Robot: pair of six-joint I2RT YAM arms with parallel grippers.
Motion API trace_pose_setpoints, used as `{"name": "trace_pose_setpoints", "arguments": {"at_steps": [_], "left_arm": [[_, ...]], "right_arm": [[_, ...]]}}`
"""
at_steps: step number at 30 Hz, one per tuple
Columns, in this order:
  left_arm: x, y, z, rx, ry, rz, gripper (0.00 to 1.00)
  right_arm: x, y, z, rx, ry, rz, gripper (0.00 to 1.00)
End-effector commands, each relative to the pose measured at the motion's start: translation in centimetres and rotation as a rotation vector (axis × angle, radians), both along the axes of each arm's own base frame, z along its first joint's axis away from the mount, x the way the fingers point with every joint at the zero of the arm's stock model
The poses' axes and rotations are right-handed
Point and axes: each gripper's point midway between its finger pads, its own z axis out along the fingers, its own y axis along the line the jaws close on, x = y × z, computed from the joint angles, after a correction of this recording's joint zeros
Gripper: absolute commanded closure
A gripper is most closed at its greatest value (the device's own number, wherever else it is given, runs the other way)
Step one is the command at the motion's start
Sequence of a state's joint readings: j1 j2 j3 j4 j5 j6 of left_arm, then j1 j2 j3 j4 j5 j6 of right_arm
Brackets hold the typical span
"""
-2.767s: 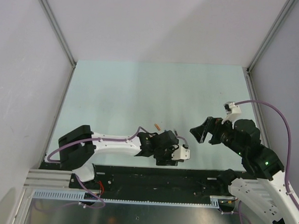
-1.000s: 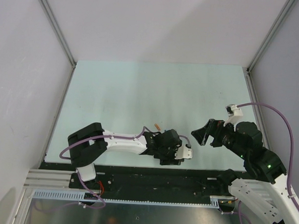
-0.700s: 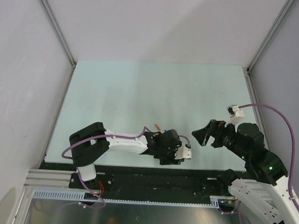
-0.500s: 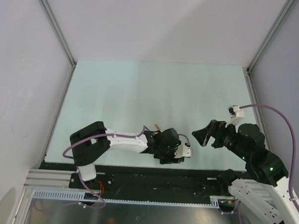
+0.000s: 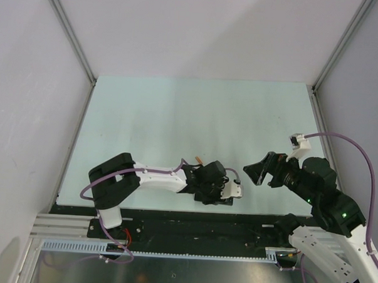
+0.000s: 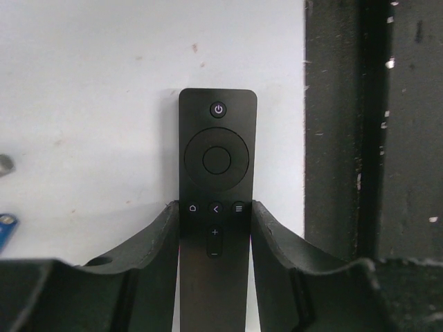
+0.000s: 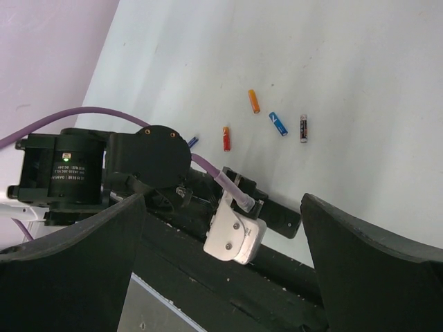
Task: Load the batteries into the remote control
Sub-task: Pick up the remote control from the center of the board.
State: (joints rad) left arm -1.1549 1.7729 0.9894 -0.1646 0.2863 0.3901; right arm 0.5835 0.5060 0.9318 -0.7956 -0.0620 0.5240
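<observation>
Four loose batteries (image 7: 254,101), orange, red, blue and dark, are lying on the tabletop (image 5: 196,117) just far of the left gripper (image 6: 215,207), with a fifth bluish one half hidden behind that arm. The left gripper is clamping the remote control (image 6: 217,159), one finger pressing each long edge, at the near edge of the tabletop beside a black strip (image 6: 360,173). The remote's long axis is running left to right, parallel to that strip, its power end pointing toward the right gripper (image 7: 223,199), which is hanging spread wide and empty, well apart to the right. The button face is showing upward, so the battery recess is probably facing down and wanting a turn. The remote is showing no brand, only icons: power, home, back, menu, plus, minus. A label on the left arm's motor is too small to read.
</observation>
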Motion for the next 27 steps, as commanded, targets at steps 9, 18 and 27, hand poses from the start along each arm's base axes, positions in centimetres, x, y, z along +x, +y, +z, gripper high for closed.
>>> {"name": "trace_pose_setpoints", "arguments": {"at_steps": [9,18,27], "left_arm": [[8.5,0.3,16.0,-0.456,-0.011,0.283,0.78],[8.9,5.4,31.9,-1.049,0.029,0.457,0.82],[7.0,10.1,36.0,-1.421,0.473,0.513,0.85]], "right_arm": [[0.4,-4.5,4.8,0.083,-0.204,-0.226,0.0],[1.5,-0.2,3.5,0.148,-0.173,-0.074,0.0],[0.0,5.5,6.0,0.353,-0.26,0.233,0.0]]}}
